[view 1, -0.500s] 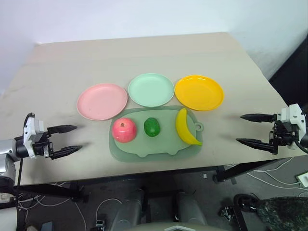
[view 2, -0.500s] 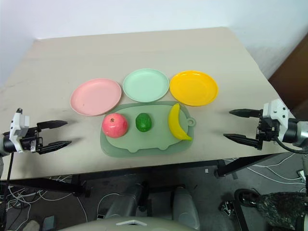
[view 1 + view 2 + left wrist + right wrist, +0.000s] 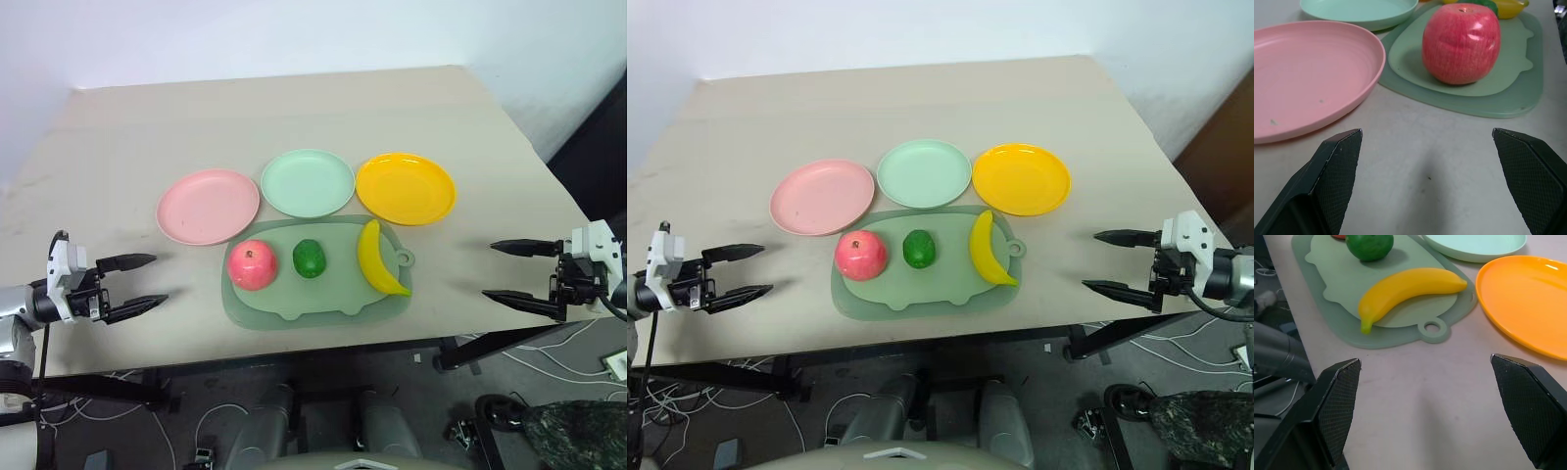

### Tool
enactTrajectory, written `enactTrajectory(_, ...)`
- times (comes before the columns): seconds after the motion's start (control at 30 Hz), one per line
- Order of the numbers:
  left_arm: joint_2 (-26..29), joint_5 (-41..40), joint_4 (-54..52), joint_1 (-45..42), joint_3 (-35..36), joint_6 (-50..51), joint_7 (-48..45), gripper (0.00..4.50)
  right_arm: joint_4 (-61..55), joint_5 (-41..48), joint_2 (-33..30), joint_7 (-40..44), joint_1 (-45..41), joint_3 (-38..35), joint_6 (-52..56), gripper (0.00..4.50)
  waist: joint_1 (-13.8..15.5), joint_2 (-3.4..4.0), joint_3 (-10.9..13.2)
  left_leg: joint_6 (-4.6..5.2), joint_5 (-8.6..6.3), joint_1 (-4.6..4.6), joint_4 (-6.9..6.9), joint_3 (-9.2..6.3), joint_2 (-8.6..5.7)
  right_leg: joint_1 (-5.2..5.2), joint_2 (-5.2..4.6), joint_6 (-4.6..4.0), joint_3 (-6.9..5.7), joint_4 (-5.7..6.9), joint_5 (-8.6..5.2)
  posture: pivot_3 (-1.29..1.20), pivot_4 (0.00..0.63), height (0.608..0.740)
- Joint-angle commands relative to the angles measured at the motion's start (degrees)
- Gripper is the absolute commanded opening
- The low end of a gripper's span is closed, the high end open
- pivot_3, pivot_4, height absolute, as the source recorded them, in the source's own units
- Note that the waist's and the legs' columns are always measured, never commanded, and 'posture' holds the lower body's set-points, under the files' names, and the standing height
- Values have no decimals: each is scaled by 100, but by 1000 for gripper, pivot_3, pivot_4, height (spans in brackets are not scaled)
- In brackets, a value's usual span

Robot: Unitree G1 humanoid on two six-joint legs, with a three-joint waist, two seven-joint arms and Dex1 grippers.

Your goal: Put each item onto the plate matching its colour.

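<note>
Robot's two arms hover at opposite table [image 3: 294, 108] edges, w/ fruit and plates between them. Left pincer [image 3: 130, 287] is spread wide, empty, low over the table, aimed inward; red apple [image 3: 253, 265] lies ahead of it on a green pig-shaped mat [image 3: 323, 304], pink plate [image 3: 208, 206] just beyond and to one side. Right pincer [image 3: 516, 273] is also spread wide, empty, aimed inward; yellow banana [image 3: 378, 259] lies ahead of it on the mat, orange plate [image 3: 406, 188] beyond. Small green fruit [image 3: 310, 258] sits mid-mat btwn apple and banana, mint plate [image 3: 308, 182] behind it. Probably each pincer waits open, facing its nearest fruit, ready to reach. No fruit is on a plate yet. Banana's long axis runs roughly front-to-back, crosswise to the right pincer's reach, stem end away from the plates, curve bulging away from the right pincer.
</note>
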Motion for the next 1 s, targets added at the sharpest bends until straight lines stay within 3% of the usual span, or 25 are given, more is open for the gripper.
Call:
enactTrajectory(0.03, 158, -212, -141, 166, 236, -121, -21, 4491, 128, 58, -213, 124, -89, -231, -77, 4500, -2, 0, 0, 0, 0, 0, 0, 0, 0, -1, 0, 0, 0, 0, 0, 0, 150, 737)
enactTrajectory(0.27, 66, -403, -641, 721, 677, -79, -21, 4491, 547, -28, -254, 174, -314, -173, -263, 4500, -17, 1, 0, 0, 0, -1, -1, 1, 1, -2, 0, -1, 1, -1, -1, 0, 150, 737)
enactTrajectory(0.57, -142, -486, -1644, 1514, 1206, 186, 303, 4491, 82, -59, 126, -223, -637, 294, 107, 4500, -17, 8, -2, 0, 0, 1, -6, 2, 5, -3, 1, -2, 1, 1, -1, 0, 150, 737)
enactTrajectory(0.87, -361, -473, -2278, 1901, 1304, 304, 419, 4491, -2119, 181, 844, -2261, -764, 1122, 2567, 4500, -14, 8, -3, -1, 0, -1, -11, 6, 7, -9, 1, -3, 4, 6, -1, 0, 150, 737)
enactTrajectory(1.0, -433, -404, -2351, 1915, 1243, 274, 409, 4491, -2687, 354, 1611, -3775, -1222, 1435, 4281, 4500, -20, 9, -3, -1, -1, -2, -14, 9, 7, -11, 0, -4, 6, 6, -2, 0, 150, 737)
